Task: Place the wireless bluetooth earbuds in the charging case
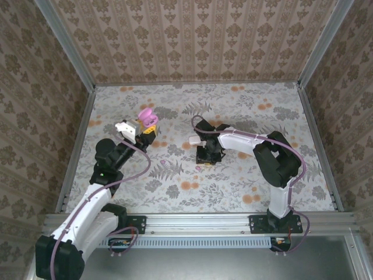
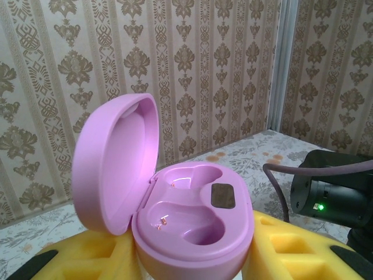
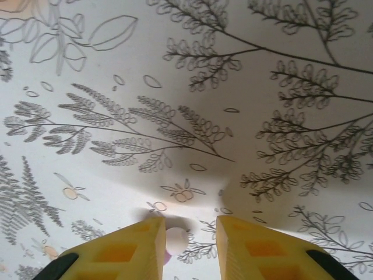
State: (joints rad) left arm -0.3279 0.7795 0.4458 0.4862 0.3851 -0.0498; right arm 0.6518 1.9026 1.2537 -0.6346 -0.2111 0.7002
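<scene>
The right gripper point(image 3: 189, 245), its yellow fingers point(image 3: 122, 251) narrowly parted, is near a tiny whitish earbud point(image 3: 176, 238) on the floral-print table point(image 3: 175, 87), while the left gripper point(image 2: 192, 262) is pinching the open pink-purple oval charging case point(image 2: 192, 216) to the left; an off-centre squeeze could flick the earbud away.

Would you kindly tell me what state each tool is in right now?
Left tool: closed on the open pink charging case.
Right tool: narrowly open, a tiny earbud beside its tips, not yet clamped.

surface: floral-print table point(image 1: 233, 192) | lying on it: two tiny earbuds point(image 1: 198, 167) | place: near centre
</scene>
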